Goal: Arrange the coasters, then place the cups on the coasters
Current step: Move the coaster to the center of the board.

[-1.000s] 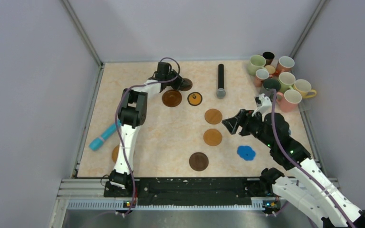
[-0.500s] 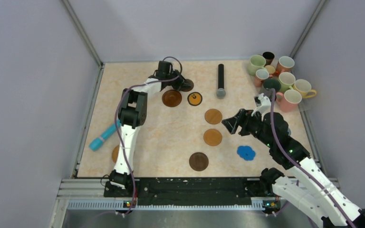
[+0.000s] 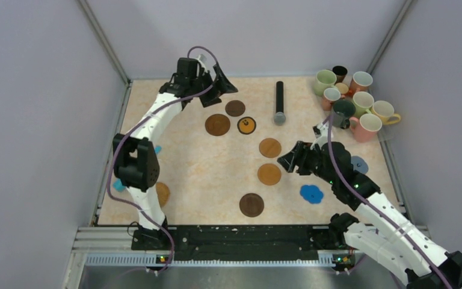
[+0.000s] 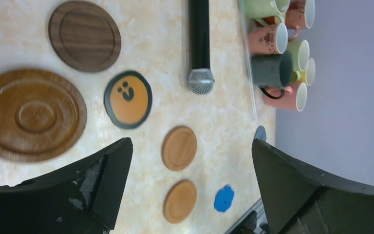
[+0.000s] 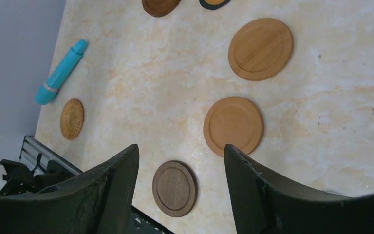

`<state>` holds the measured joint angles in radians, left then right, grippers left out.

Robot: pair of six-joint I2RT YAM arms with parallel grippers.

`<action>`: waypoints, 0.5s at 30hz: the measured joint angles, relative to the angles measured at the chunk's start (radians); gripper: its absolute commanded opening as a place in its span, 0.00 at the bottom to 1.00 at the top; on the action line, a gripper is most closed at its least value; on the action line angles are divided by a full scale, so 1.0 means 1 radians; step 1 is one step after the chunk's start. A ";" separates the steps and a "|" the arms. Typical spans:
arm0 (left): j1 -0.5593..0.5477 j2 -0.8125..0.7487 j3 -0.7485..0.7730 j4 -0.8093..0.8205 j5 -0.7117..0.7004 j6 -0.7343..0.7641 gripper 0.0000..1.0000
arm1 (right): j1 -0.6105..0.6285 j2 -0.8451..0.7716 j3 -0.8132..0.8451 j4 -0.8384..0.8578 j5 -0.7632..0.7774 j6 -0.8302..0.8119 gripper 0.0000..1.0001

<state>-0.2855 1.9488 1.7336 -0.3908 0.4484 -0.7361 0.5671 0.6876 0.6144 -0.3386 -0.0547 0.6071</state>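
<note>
Coasters [image 3: 269, 147] lie scattered across the surface [image 3: 216, 168], cups [image 3: 361, 99] bunched far right, so you're arranging: left pincer [image 3: 218, 89] gapes wide, right pincer [image 3: 289, 160] stands parted, both empty; next, lower one onto a stray coaster.

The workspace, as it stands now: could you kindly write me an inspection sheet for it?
Surface: marbled table, no spill seen.
Job's things: coasters lie flat and apart, none bearing a cup; cups bunched at the far right corner.
Clutter: black microphone near the far edge; teal cylinder on the left side.
Hands: left hand open, empty, above the far coasters; right hand open, empty.
Cables: purple cable runs along each arm.
Surroundings: grey walls on three sides; nothing seen beyond.
</note>
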 measured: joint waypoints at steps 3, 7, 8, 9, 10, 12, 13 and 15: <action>-0.004 -0.143 -0.089 -0.038 -0.019 0.033 0.99 | 0.000 0.031 -0.017 0.009 -0.001 0.017 0.57; -0.026 -0.299 -0.217 -0.109 -0.062 0.101 0.99 | 0.000 0.078 -0.019 0.035 0.000 0.034 0.48; -0.034 -0.343 -0.262 -0.127 -0.072 0.118 0.99 | 0.000 0.095 -0.019 0.047 0.001 0.035 0.48; -0.040 -0.379 -0.298 -0.142 -0.076 0.131 0.99 | 0.000 0.109 -0.019 0.056 0.002 0.037 0.48; -0.045 -0.420 -0.341 -0.154 -0.083 0.142 0.99 | 0.000 0.125 -0.019 0.067 0.007 0.040 0.49; -0.055 -0.510 -0.430 -0.180 -0.088 0.166 0.99 | 0.000 0.167 -0.019 0.092 0.017 0.040 0.49; -0.056 -0.554 -0.468 -0.196 -0.089 0.177 0.99 | 0.000 0.192 -0.019 0.107 0.027 0.040 0.48; -0.057 -0.648 -0.538 -0.224 -0.106 0.207 0.99 | 0.000 0.236 -0.019 0.131 0.050 0.036 0.43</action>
<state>-0.3424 1.3010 1.1957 -0.6144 0.3428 -0.5289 0.5671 0.9234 0.5957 -0.2077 -0.0051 0.6434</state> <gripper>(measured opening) 0.986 0.484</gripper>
